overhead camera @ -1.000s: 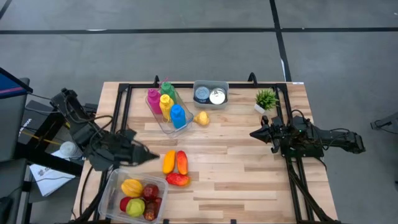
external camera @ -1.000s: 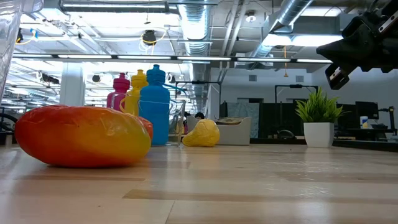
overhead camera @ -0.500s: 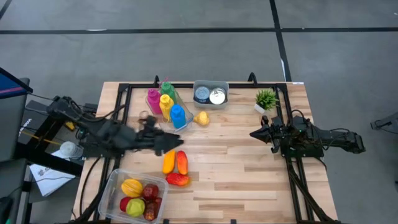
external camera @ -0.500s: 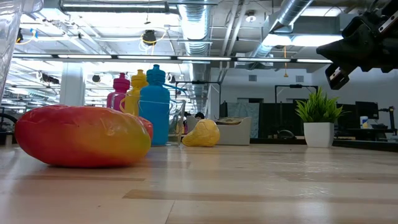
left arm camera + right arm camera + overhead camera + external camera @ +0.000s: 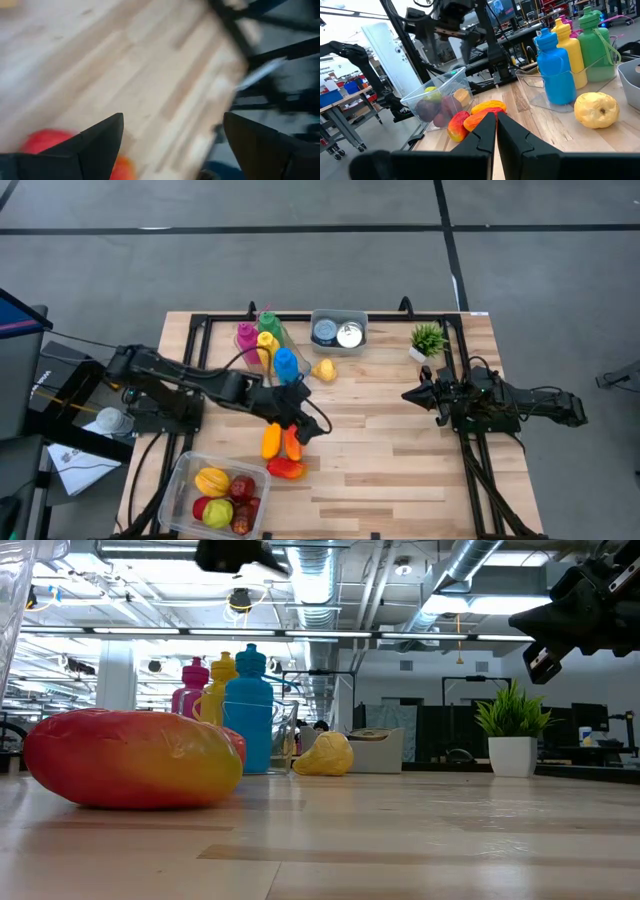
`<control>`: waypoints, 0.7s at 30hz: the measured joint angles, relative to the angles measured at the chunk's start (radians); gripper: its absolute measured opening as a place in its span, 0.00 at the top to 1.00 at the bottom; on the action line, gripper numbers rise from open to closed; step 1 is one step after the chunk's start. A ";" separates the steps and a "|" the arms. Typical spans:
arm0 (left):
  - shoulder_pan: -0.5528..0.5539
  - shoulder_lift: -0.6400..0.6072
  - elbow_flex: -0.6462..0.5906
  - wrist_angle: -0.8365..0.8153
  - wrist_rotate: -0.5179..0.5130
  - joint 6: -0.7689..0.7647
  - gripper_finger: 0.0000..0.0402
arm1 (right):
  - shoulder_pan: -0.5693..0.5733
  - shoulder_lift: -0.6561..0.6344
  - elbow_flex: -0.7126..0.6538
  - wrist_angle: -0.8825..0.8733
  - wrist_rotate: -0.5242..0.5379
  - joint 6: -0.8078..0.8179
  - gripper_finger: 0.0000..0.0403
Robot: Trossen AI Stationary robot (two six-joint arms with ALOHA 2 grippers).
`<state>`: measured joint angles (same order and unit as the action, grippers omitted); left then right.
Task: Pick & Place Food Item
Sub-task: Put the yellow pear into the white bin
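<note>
Three loose fruits lie on the wooden table: an orange-yellow one (image 5: 270, 440), a red-orange one (image 5: 292, 442) and a red one (image 5: 287, 468). In the low view the nearest fruit (image 5: 135, 758) fills the left side. My left gripper (image 5: 312, 428) hovers open just right of these fruits, well above the table (image 5: 240, 552). Its wrist view shows the spread fingers (image 5: 172, 116) over bare planks, with a red fruit (image 5: 45, 145) at the edge. My right gripper (image 5: 410, 395) waits shut at the table's right (image 5: 496, 120).
A clear bin (image 5: 180, 480) of fruit sits at the near left corner. Coloured bottles (image 5: 268, 352) stand in a clear tray, with a yellow pear-like fruit (image 5: 323, 370) beside them. Farther back are a grey bin (image 5: 338, 332) with cans and a small potted plant (image 5: 428, 340).
My left arm has swung from beside the clear bin toward the table's right, stretching out over the loose fruits until its gripper hangs just past them. The fruits have not moved.
</note>
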<state>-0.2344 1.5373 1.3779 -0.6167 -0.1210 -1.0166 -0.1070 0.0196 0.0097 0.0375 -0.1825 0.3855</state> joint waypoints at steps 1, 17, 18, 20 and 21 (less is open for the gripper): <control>0.009 0.015 0.027 -0.054 -0.001 0.009 0.17 | 0.000 0.000 0.000 0.000 0.000 0.000 0.97; 0.252 0.171 0.265 -0.093 -0.185 0.588 0.17 | 0.000 0.000 0.000 0.001 0.000 0.000 0.97; 0.274 0.186 0.278 -0.090 -0.185 0.621 0.17 | 0.000 0.000 0.000 0.000 0.000 0.000 0.97; 0.312 0.216 0.290 -0.090 -0.185 0.691 0.17 | 0.000 0.000 0.000 0.000 0.000 0.000 0.97; 0.330 0.231 0.293 -0.079 -0.185 0.724 0.17 | 0.000 0.000 0.000 0.000 0.000 0.000 0.97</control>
<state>0.0953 1.7683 1.6712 -0.6956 -0.3059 -0.2927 -0.1071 0.0196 0.0097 0.0380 -0.1825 0.3856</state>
